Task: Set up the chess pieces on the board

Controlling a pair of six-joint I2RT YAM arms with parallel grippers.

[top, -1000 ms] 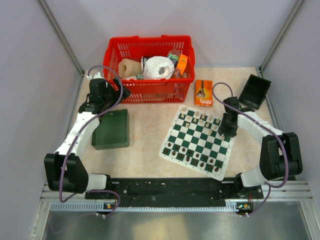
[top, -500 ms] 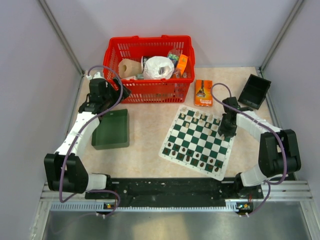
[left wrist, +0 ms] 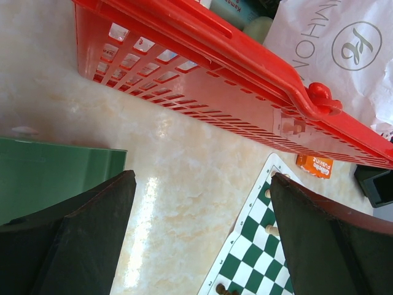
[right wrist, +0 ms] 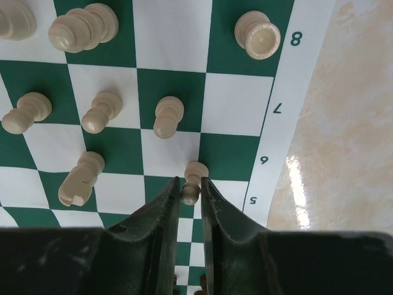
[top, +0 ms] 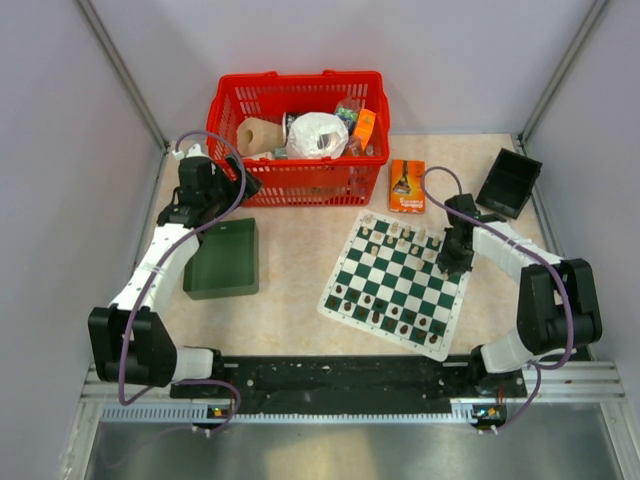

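Note:
The green-and-white board (top: 395, 280) lies right of centre, with cream pieces along its far rows and dark pieces (top: 385, 315) along its near rows. My right gripper (top: 456, 260) is over the board's right edge. In the right wrist view it (right wrist: 190, 186) is shut on a cream pawn (right wrist: 196, 172) by the rank 5 and 6 marks. Other cream pawns (right wrist: 167, 115) and a rook (right wrist: 258, 34) stand beyond it. My left gripper (top: 205, 188) is open and empty (left wrist: 201, 184) near the red basket.
A red basket (top: 300, 180) holding bags and bottles stands at the back, and also shows in the left wrist view (left wrist: 202, 80). A dark green tray (top: 222, 258) lies at the left. An orange box (top: 406, 186) and a black tray (top: 508, 183) sit behind the board.
My right arm has shifted slightly left over the board's right edge and has held still since. The left arm has not moved.

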